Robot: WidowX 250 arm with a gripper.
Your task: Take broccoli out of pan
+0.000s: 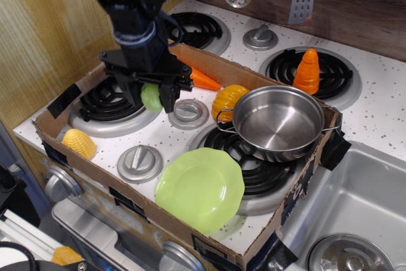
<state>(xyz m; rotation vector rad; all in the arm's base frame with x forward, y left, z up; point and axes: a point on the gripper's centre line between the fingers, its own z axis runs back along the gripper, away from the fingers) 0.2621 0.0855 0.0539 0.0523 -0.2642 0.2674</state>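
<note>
Gripping the broccoli (151, 96) between clenched jaws, the gripper (150, 98) hangs over a speckled toy stovetop (380, 109) — wood-panelled walls behind; the pan (279, 122) sits empty on a burner.

Lime-green plate (200, 188) sits near centre; yellow corn (79, 143) lies near left (carrot (203, 80) partly hidden, far side); orange cone (307, 71) stands far right.
</note>
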